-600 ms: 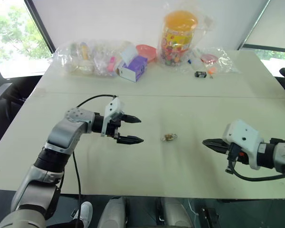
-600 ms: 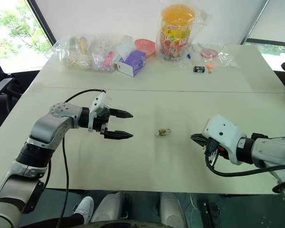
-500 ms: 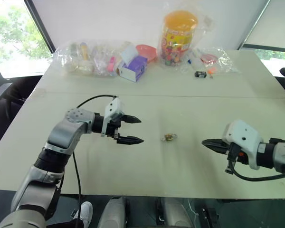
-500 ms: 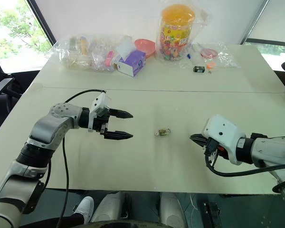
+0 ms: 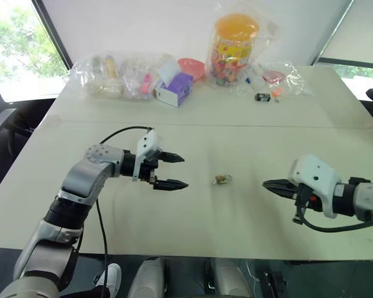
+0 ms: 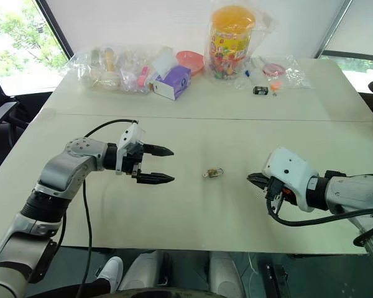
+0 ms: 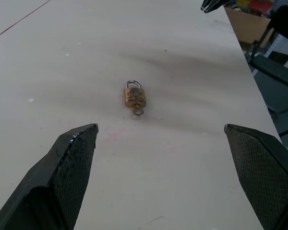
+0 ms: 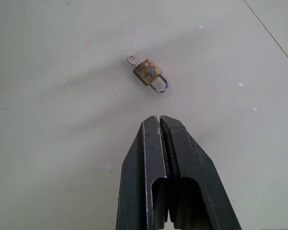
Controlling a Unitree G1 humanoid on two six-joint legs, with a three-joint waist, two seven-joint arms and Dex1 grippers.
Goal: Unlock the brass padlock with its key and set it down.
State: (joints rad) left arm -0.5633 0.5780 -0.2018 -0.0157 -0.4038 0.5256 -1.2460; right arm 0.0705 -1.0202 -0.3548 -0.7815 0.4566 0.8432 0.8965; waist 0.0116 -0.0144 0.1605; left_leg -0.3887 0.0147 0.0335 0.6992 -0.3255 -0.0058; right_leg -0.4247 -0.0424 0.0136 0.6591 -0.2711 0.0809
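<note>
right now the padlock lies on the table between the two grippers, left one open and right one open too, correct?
Not quite: the right gripper is shut, as the right wrist view shows. The brass padlock does lie on the table between them, and the left gripper is open.

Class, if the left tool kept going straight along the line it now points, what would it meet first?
Most likely the brass padlock lying on the table, centred ahead of the open left tool, though depth is uncertain.

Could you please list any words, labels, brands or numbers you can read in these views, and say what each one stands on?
No text can be read in any view.
Tall clear candy jar with orange lid: colourful printing, too small to read.
Purple and white cardboard box: markings too blurred to read.
Small brass padlock on the pale table: worn face, no legible stamp.
</note>
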